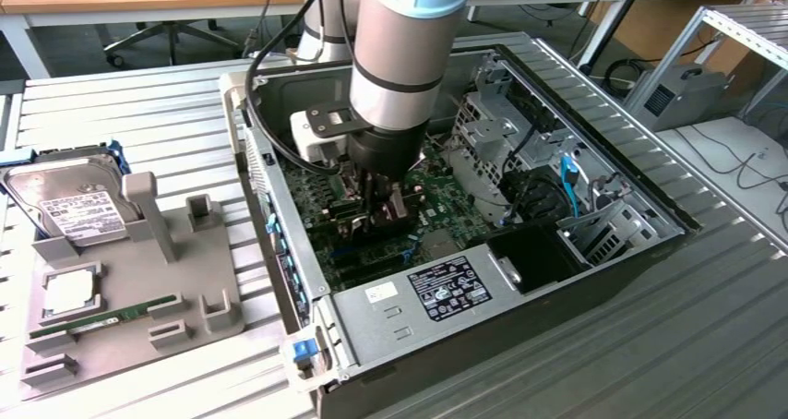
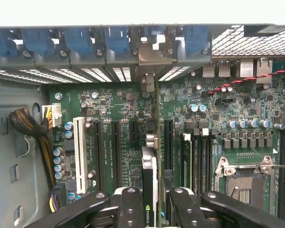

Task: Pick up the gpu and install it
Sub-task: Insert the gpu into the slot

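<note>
A: Where is the gpu (image 2: 149,183) at this moment?

B: It is held edge-on between the fingers (image 2: 129,202) of the gripper (image 2: 151,199), inside the open computer case (image 1: 640,244). In the wrist view the card is seen standing upright over the motherboard (image 2: 118,123), lined up with the dark expansion slots (image 2: 115,142), its silver end bracket (image 2: 148,64) reaching to the rear slot openings with the blue retaining clips (image 2: 116,40). Whether the bottom edge is already seated in a slot cannot be told.

A: And the fingers?

B: They are clamped on the gpu, one on each flat face, near its upper edge.

A: How is the card expected to handle?

B: It is judged to be light and stiff, but fragile: a thin circuit board that could be cracked if bent or forced in at a tilt. The flat faces offer a fair grip, though the smooth black cooler face may be slippery. A hold across the faces, close to the middle of the long edge, is judged best, so that pressing force is carried straight down and the contact edge is left untouched.

A: What else is seen?

B: In the exterior view, a grey holder (image 1: 136,281) on the desk (image 1: 148,96) carries a hard drive (image 1: 74,202) and a RAM stick (image 1: 105,319), well apart from the case.
</note>
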Robot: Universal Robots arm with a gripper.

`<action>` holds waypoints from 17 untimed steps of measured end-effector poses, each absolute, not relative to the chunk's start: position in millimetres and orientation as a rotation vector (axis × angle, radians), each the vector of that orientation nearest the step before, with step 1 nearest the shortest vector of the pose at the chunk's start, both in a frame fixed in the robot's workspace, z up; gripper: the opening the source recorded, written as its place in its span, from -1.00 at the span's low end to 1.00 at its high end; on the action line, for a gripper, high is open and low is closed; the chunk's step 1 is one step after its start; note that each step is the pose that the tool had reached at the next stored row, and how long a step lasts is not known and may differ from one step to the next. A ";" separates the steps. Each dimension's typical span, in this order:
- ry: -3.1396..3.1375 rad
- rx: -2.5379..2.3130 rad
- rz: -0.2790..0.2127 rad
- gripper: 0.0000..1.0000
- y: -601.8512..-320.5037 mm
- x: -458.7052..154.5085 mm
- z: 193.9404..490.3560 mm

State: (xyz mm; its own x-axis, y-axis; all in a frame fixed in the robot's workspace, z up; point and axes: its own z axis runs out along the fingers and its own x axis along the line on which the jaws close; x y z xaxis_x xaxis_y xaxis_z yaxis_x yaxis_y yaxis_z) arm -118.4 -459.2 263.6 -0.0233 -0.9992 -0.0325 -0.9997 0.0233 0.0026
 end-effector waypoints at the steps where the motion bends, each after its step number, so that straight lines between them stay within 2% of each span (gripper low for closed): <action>1: 2.232 -2.180 0.038 -0.47 -459.2 -118.5 263.6; 17: 2.232 -2.180 0.038 -0.47 -459.3 -119.9 263.6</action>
